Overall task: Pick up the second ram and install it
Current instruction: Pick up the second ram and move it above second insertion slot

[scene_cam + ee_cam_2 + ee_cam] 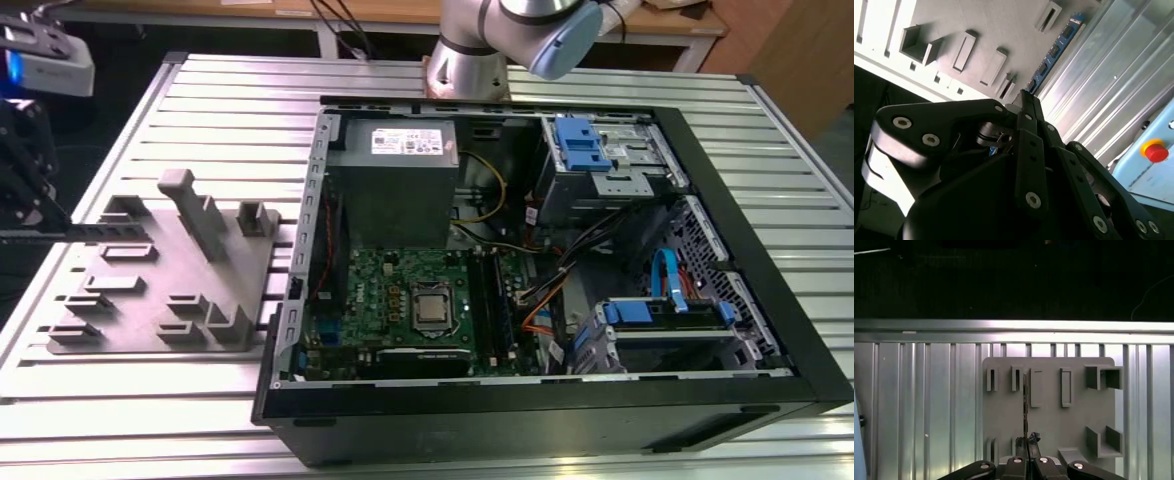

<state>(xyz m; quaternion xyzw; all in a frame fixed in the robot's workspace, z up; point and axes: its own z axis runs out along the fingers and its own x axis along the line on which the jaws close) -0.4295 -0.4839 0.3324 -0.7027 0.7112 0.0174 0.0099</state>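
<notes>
Slatted metal table, second ram in claw

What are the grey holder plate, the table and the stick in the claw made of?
Holder plate: matte grey plastic, seemingly; dull, uniform surface. Table: metal, probably aluminium; shiny grooved slats. Second ram in the claw: blue circuit board carrying dark chips.

worktop, ribbed bare metal, satin sheen; fixture plate, grey plastic, matt; computer case, black painted metal, slight gloss; end effector, matt black, bright metal screws; second ram, blue circuit board, dark chips.
</notes>
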